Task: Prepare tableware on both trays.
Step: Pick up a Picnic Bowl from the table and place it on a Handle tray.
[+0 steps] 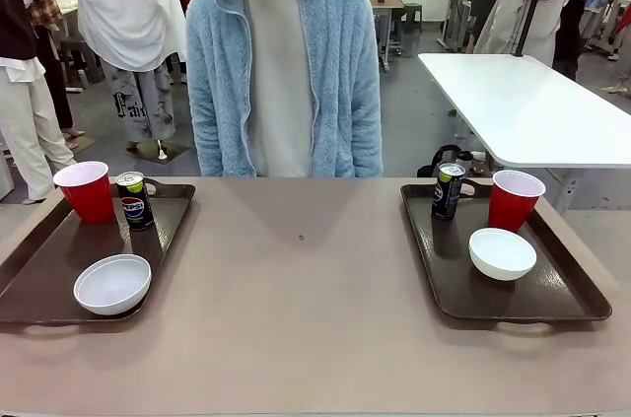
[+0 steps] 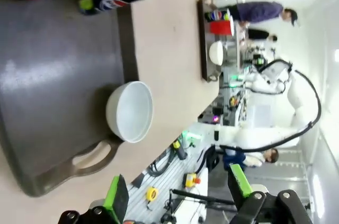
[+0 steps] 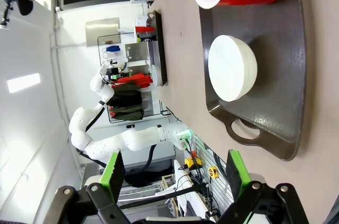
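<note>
Two dark brown serving trays lie on the tan table (image 1: pixel 306 338), one at each side, well apart. On the left tray (image 1: pixel 39 284) a red plastic cup (image 1: pixel 87 190) stands upright at the far end, with a Pepsi can (image 1: pixel 135 200) just beside it toward the table's middle, and a shallow white bowl (image 1: pixel 112 284) sits at the near end by the handle slot. On the right tray (image 1: pixel 552 294) a dark can with a green-yellow top (image 1: pixel 448 190) stands at the far end, a second red cup (image 1: pixel 514 200) stands beside it toward the table's edge, and a second white bowl (image 1: pixel 502 252) rests nearer the robot, just in front of that cup. A person in a light blue fleece jacket (image 1: pixel 284 72) stands at the far side between the trays. The left gripper (image 2: pixel 177 195) hangs off the near end of the left tray with its green-padded fingers spread wide and nothing between them. The right gripper (image 3: pixel 175 173) likewise hangs off the near end of the right tray, fingers apart and empty.
</note>
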`<action>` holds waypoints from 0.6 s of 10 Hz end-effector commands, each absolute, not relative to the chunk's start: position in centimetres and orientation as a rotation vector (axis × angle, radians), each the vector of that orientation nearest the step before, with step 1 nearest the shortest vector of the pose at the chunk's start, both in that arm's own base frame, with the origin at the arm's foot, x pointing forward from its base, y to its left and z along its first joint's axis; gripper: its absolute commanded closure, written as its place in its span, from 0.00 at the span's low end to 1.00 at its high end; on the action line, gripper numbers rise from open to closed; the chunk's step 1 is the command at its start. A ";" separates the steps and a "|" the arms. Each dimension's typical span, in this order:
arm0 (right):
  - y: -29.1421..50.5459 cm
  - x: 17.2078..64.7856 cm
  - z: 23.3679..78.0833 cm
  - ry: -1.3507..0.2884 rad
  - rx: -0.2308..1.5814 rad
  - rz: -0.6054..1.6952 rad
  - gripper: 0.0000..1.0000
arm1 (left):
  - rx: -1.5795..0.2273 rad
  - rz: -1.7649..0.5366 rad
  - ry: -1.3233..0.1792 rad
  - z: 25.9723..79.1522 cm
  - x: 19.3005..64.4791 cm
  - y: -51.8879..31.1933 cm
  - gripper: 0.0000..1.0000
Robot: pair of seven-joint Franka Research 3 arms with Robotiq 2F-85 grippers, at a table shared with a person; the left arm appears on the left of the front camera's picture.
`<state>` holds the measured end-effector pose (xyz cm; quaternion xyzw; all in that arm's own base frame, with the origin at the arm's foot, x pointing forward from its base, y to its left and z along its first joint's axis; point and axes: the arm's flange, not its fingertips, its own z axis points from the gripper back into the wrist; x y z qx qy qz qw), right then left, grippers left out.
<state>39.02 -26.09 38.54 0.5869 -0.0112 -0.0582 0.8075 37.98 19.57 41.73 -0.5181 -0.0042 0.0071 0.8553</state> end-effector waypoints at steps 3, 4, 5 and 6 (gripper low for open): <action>-26.1 38.8 38.6 -0.017 1.250 -0.107 0.00 | -1.117 0.099 -0.125 41.6 36.7 20.9 0.00; -26.1 38.8 38.6 -0.017 1.250 -0.107 0.00 | -1.106 0.110 -0.117 41.7 37.1 20.6 0.00; -26.1 38.8 38.6 -0.017 1.250 -0.107 0.00 | -1.113 0.098 -0.079 41.6 36.7 22.1 0.00; -26.1 38.8 38.6 -0.017 1.250 -0.107 0.00 | -1.113 0.098 -0.079 41.6 36.7 22.1 0.00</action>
